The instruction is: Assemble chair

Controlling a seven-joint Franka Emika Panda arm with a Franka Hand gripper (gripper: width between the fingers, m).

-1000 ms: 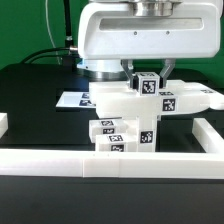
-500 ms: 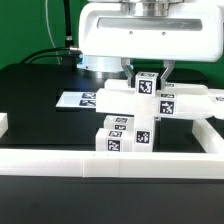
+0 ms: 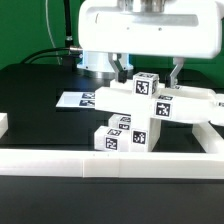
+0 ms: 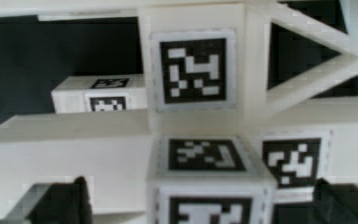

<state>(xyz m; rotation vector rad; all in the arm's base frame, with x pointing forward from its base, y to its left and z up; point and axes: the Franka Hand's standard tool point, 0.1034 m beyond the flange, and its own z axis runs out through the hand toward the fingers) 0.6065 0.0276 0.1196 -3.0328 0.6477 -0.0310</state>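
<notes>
The partly built white chair [image 3: 135, 110] stands in the middle of the black table, just behind the front border wall. A small tagged block [image 3: 146, 86] sits on top of it, above a wide flat part [image 3: 190, 100] that reaches to the exterior view's right. Lower tagged blocks [image 3: 115, 136] stand at its base. My gripper [image 3: 150, 70] hangs over the top block, open, with one finger [image 3: 121, 68] on each side and a gap to it. In the wrist view the dark fingers [image 4: 51, 200] flank that block [image 4: 208, 195], and the X-braced seat [image 4: 309, 50] shows beyond.
The marker board [image 3: 78, 100] lies flat behind the chair toward the exterior view's left. A low white border wall [image 3: 100, 166] runs along the front, with side pieces at the left [image 3: 3, 123] and right [image 3: 214, 136]. Cables hang at the back left.
My fingers were shut close on the top block. They have spread wide apart and let it go, and the hand has stayed at the same height. The chair has turned with the hand.
</notes>
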